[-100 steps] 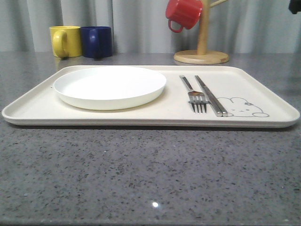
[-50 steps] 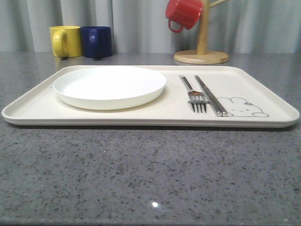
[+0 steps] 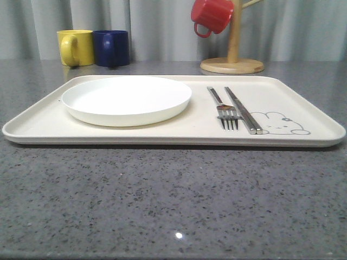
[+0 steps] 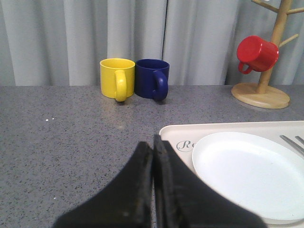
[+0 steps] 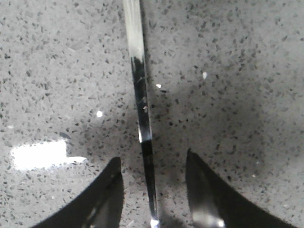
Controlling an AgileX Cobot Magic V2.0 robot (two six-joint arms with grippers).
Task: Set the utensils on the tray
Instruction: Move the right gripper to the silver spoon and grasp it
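The cream tray [image 3: 43,127] lies across the grey table. On it are a round white plate [image 3: 126,99] at the left, and a silver fork [image 3: 226,112] and flat metal chopsticks [image 3: 243,110] side by side at the right, beside the rabbit drawing. My left gripper [image 4: 153,142] is shut and empty, over the table just off the tray's corner [image 4: 213,129] near the plate [image 4: 247,171]. My right gripper [image 5: 153,156] is open low over the table. Between its fingers lies a utensil's thin shiny metal handle [image 5: 139,71], untouched, with its head out of view.
A yellow mug [image 3: 75,47] and a blue mug [image 3: 111,47] stand behind the tray's left end. A red mug [image 3: 212,15] hangs on a wooden stand [image 3: 233,64] at the back right. A grey curtain closes the back.
A dark shape at the top right edge of the front view earlier has left the frame. Everything on the tray has stayed put.
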